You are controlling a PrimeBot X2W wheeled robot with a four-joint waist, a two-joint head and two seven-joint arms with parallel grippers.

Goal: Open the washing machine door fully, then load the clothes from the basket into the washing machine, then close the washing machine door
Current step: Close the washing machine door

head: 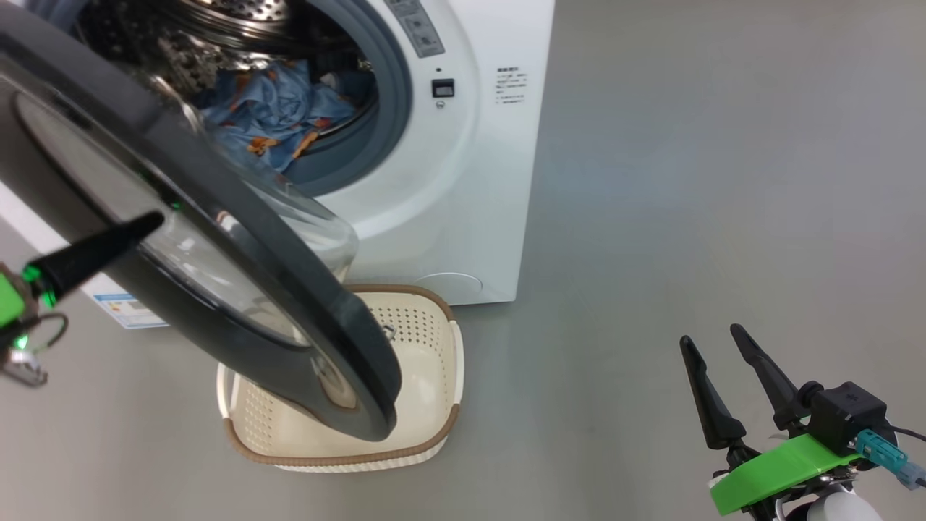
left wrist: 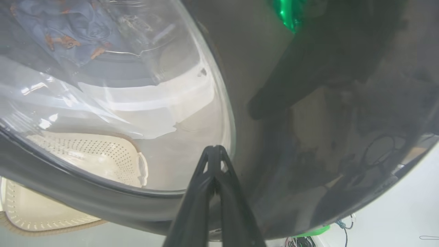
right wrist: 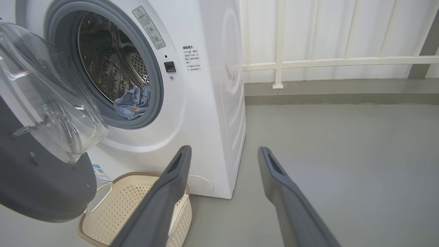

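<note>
The washing machine (head: 463, 181) stood on the grey floor (head: 687, 181). The washing machine door (head: 239, 217) was partly open and stuck out from the front of the machine at a slant. Its clear glass bowl (right wrist: 44, 103) bulged toward the round hole.

The left hand (head: 145, 226) was clenched, with its two dark fingers (left wrist: 205, 192) pressed together into one point and nothing between them. The point was right at the shiny black outside of the door, near the edge of the glass. I could not tell if it was touching the door or just beside it.

The clothes (head: 278, 108) lay in a blue heap at the bottom of the steel drum (right wrist: 103, 65), just behind the grey-blue rubber ring (head: 394, 94).

The basket (head: 434, 376) sat on the floor, close to the bottom front edge of the machine. The lower part of the door hung over it. Some of the basket could be seen through the door glass in the left wrist view.

The right hand (head: 709, 335) was released, with its fingers (right wrist: 164, 192) spread wide and holding nothing. It hung over bare floor, well apart from the machine and the basket, and its fingers pointed toward the machine's front corner.

A small blue label (head: 126, 307) was stuck low on the machine's front. A white railing (right wrist: 325, 61) ran along the far edge of the floor.
</note>
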